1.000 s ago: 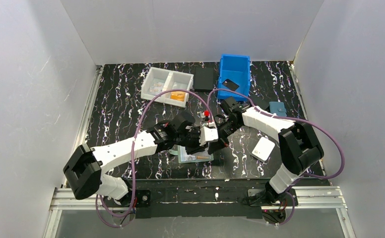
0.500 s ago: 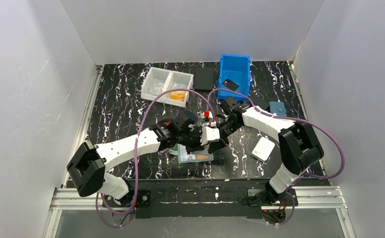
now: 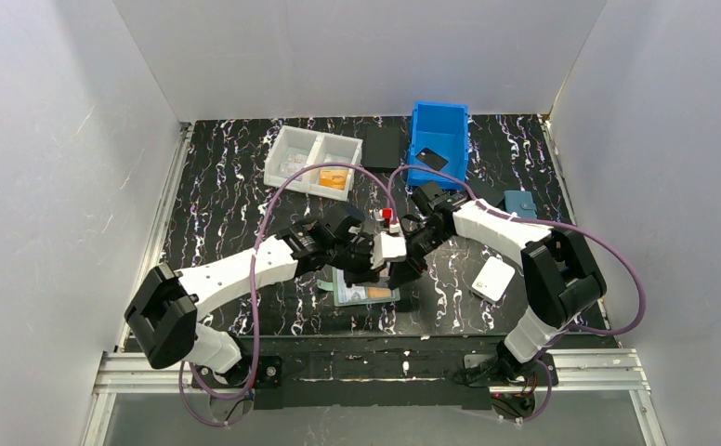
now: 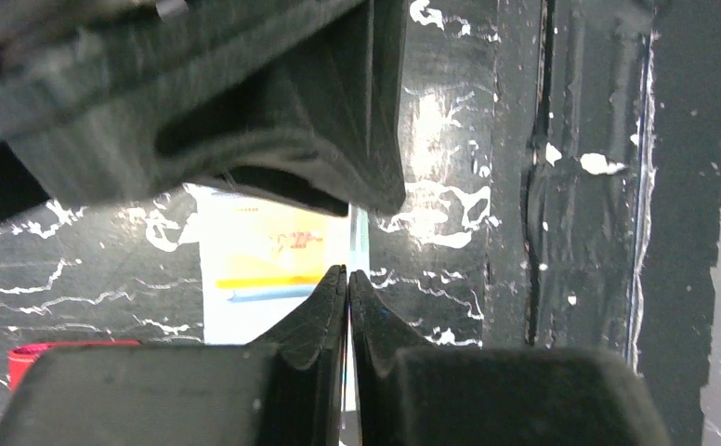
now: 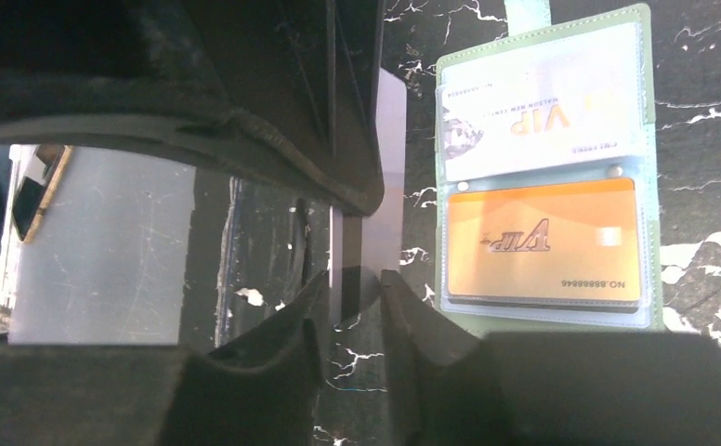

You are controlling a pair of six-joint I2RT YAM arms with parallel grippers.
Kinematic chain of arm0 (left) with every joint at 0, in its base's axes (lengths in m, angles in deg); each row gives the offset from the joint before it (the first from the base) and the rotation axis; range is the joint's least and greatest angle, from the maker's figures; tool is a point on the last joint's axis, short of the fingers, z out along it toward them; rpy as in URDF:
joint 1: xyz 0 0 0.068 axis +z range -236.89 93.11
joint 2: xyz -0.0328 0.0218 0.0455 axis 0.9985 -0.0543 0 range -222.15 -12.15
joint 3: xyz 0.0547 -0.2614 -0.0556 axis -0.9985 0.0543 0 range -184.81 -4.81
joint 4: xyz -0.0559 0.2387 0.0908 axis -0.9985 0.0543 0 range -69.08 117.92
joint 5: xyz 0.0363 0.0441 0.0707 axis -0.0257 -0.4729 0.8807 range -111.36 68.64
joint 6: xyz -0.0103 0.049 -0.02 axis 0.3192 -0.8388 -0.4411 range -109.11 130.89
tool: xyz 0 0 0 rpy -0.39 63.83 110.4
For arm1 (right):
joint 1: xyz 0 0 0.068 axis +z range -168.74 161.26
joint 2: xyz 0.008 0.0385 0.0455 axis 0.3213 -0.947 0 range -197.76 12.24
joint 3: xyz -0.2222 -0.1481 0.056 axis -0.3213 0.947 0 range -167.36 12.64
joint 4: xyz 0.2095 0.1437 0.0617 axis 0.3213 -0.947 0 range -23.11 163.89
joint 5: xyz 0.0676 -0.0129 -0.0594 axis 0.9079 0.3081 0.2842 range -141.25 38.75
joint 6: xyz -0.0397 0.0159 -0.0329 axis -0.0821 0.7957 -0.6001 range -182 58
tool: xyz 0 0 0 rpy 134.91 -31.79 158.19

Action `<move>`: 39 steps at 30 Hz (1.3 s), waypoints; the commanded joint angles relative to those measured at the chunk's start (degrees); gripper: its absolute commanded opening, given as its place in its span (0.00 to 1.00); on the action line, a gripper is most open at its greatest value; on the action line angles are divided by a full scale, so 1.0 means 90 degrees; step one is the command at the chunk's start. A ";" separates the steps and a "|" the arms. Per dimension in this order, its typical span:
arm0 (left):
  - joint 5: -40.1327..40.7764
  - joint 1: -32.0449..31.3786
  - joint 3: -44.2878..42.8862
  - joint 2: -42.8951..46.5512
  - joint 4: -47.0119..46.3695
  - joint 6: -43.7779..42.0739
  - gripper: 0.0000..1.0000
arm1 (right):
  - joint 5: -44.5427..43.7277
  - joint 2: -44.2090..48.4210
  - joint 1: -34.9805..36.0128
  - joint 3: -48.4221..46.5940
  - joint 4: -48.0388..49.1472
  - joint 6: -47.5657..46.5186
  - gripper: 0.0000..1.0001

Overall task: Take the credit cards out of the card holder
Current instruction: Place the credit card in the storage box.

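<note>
Pinching a pale credit card [image 5: 390, 167] edge-on, left hand [image 4: 348, 275] newly closed; right hand [image 5: 353, 281] newly loosened, jaws parted.

Card holder [image 5: 657, 242]: sage green, clear pockets. Orange card [image 5: 541, 243] w/ dark script. White card [image 5: 543, 111] at its 9 o'clock, gold lettering. Loose card [image 5: 389, 158]: pale grey. Table [image 3: 227, 186]: black w/ white marbled veins. At table's 12: blue bin [image 3: 450, 130], black pad [image 3: 382, 147]. At 11: white tray [image 3: 307, 185]. Arms [image 3: 236, 274]: white links, black joints.
</note>
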 commanded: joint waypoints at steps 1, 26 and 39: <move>-0.0317 0.0234 0.0048 0.0260 0.0700 -0.0150 0.00 | 0.0285 0.0291 -0.0039 -0.0180 -0.0119 0.0013 0.53; 0.1469 0.4317 -0.3682 -0.1650 0.2217 -0.2968 0.00 | -0.0050 0.1420 -0.0995 0.0083 0.0435 0.0605 0.95; 0.0771 0.4809 -0.5812 -0.3561 0.2767 -0.4235 0.00 | 0.0148 0.1152 -0.1347 0.0027 0.0278 0.0484 0.95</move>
